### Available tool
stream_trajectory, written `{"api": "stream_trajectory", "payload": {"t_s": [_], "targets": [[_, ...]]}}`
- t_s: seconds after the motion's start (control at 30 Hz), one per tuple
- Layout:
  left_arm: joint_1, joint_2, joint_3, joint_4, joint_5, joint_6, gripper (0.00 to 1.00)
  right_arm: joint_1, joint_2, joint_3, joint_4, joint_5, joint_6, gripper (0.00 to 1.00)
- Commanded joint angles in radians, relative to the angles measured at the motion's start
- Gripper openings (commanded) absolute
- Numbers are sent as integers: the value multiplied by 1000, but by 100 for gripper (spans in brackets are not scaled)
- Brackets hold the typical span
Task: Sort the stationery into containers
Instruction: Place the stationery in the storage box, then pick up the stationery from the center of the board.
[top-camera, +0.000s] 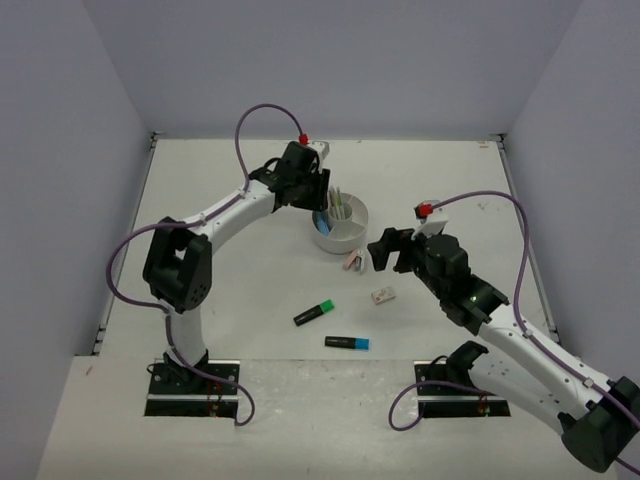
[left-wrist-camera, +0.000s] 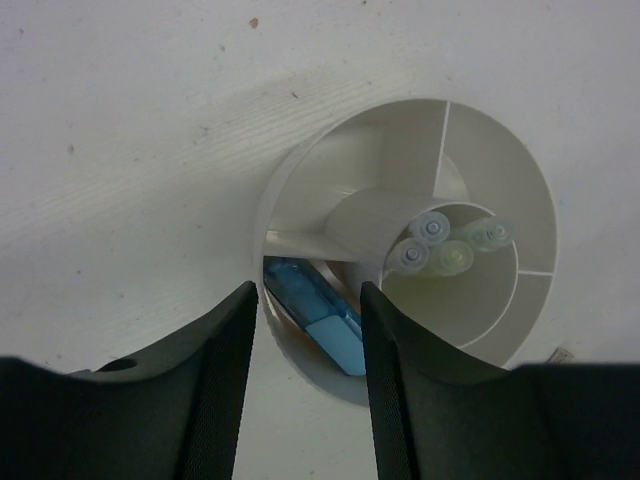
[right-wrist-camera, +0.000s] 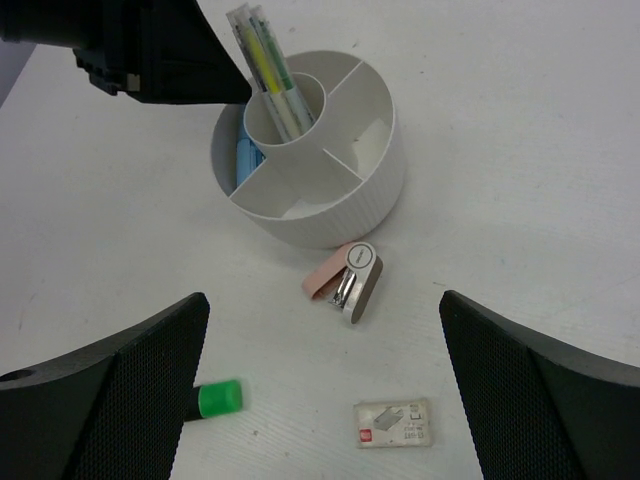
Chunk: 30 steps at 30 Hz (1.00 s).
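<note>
Left hand (left-wrist-camera: 308, 330) hangs over the organiser (right-wrist-camera: 330, 215) at its left compartment, obstructing entry there. A pink item (right-wrist-camera: 345, 283) lies just beside the organiser's near wall. Surface (right-wrist-camera: 520, 120) right of the organiser is open.

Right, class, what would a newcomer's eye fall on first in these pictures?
The round white organiser at the centre, pens standing in its central cup, with the left gripper open above it. Nearer the robot, a green highlighter and a blue highlighter lie on the table.
</note>
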<state>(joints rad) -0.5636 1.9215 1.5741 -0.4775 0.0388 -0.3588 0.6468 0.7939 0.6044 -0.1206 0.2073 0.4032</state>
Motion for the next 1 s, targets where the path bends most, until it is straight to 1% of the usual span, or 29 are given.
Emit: {"api": "stream_trajectory", "payload": {"t_s": [0.0, 0.07, 0.17, 0.2, 0.23, 0.3, 0.37, 0.47, 0.5, 0.53, 0.57, 0.6, 0.67, 0.73, 0.8, 0.87, 0.97], "targets": [[8, -151, -22, 36, -34, -21, 50, -3, 32, 45, -69, 11, 39, 99], [8, -215, -56, 39, -78, -31, 58, -3, 59, 82, -143, 37, 74, 99], [8, -356, -158, 78, -125, -52, 73, -3, 122, 138, -269, 53, 175, 99], [8, -412, -201, 96, -130, -58, 88, -3, 145, 152, -308, 63, 212, 99], [8, -473, -249, 114, -134, -65, 99, -3, 171, 164, -345, 74, 250, 99], [8, -569, -329, 140, -152, -78, 100, -1, 208, 172, -433, 90, 294, 97], [7, -675, -415, 158, -173, -83, 100, 2, 240, 165, -467, 95, 338, 95], [8, -780, -507, 135, -202, -77, 100, 25, 272, 144, -498, 120, 412, 93], [7, -836, -526, 126, -206, -74, 100, 32, 282, 138, -504, 146, 431, 93], [8, -858, -552, 114, -210, -66, 100, 46, 295, 130, -505, 158, 474, 92], [7, -901, -570, 102, -211, -62, 100, 58, 306, 125, -510, 208, 520, 92], [7, -911, -585, 97, -211, -56, 100, 69, 312, 124, -516, 221, 562, 92], [7, -986, -623, 68, -215, -46, 100, 98, 339, 106, -494, 272, 658, 92], [7, -1016, -652, 47, -201, -39, 100, 110, 377, 114, -494, 298, 727, 93], [7, -1051, -674, 31, -184, -31, 100, 111, 417, 131, -503, 303, 796, 93], [7, -1081, -698, 7, -174, -28, 100, 116, 465, 159, -572, 311, 887, 93], [7, -1135, -738, -13, -153, -28, 100, 123, 548, 194, -597, 288, 1007, 91]]}}
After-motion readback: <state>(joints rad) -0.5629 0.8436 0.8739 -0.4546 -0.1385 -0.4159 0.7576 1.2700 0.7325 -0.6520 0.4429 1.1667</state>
